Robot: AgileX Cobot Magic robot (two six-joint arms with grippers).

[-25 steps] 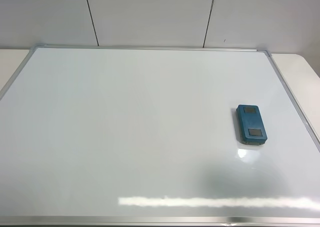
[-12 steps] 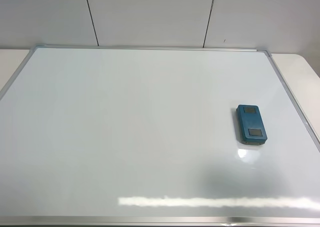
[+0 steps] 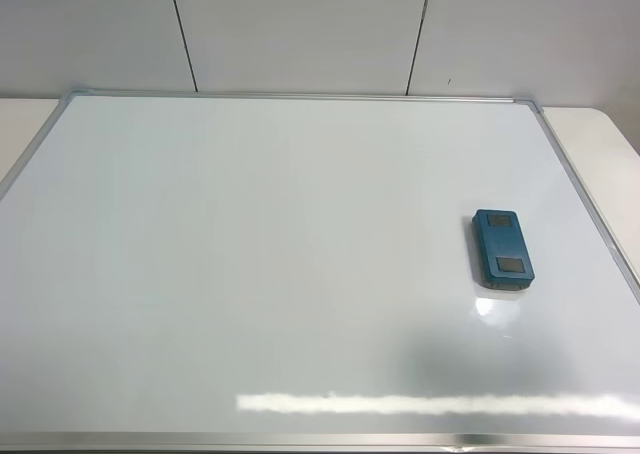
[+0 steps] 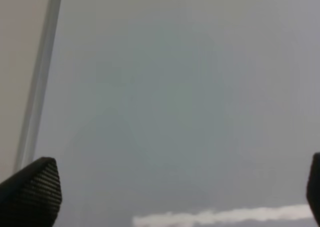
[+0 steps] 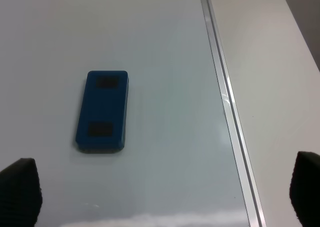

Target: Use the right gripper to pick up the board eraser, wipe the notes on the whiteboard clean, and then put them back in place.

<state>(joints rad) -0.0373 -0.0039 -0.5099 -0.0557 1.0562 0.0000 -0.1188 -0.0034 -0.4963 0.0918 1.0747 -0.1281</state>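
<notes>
Whiteboard [image 3: 250,274] fills most of the high view, white and shiny, with a thin silver frame [image 3: 585,199]. The board eraser [image 3: 502,250] lies flat on it at the right side of the frame, near the silver edge, with nothing touching it. In the right wrist view the board eraser [image 5: 102,110] sits alone, and the right gripper [image 5: 162,194] has its two black fingers spread wide, holding nothing. The left gripper [image 4: 172,192] is spread wide too, above bare board.
</notes>
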